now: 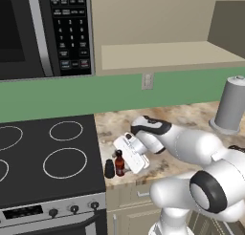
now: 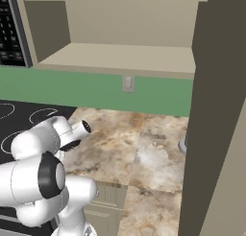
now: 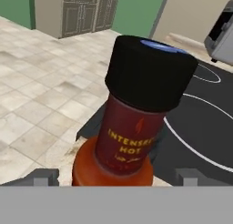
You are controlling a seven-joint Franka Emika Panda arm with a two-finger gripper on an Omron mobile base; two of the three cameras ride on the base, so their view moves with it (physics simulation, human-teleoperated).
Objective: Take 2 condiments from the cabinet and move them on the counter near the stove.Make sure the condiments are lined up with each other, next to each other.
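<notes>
Gripper (image 1: 125,163) spread wide, fingers either side of the hot sauce bottle (image 1: 119,163), apparently not pinching it. Bottle stands upright on the stone-look counter (image 1: 191,117) between the fingertips, at the front edge. Black shaker (image 1: 109,168) just beyond the bottle, beside it, toward the black cooktop (image 1: 28,176). Wall cabinet shelf (image 1: 162,55) well above the gripper.
</notes>
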